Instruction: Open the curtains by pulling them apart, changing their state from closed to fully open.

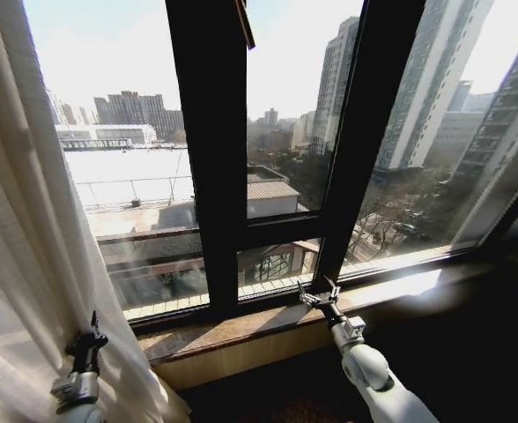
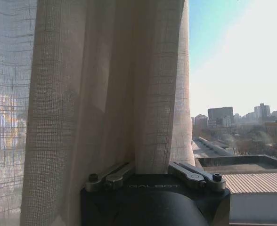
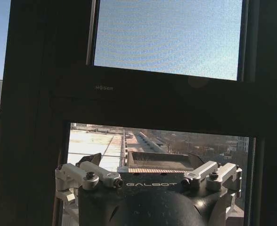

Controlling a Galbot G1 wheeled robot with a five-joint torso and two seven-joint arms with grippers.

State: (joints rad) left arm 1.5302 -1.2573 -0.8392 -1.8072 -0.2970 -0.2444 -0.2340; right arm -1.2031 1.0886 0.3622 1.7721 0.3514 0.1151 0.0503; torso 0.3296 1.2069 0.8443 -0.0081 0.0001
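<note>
At seven o'clock in the head view, the left gripper (image 1: 92, 322) is clamping the gathered curtains (image 1: 21, 247), baring glass; the right gripper (image 1: 319, 294), apart, is idling by the sill (image 1: 241, 328).

a tall window (image 1: 136, 176) with thick dark frame posts (image 1: 210, 159) looks out over a sunlit city: high-rise towers (image 1: 426, 88) on the right, lower blocks and flat rooftops (image 1: 127, 167) to the left, under a bright hazy sky. a brown stone sill (image 1: 241, 326) runs below the glass, catching a patch of sun near its right end. the wall beneath it lies in deep shadow.
</note>
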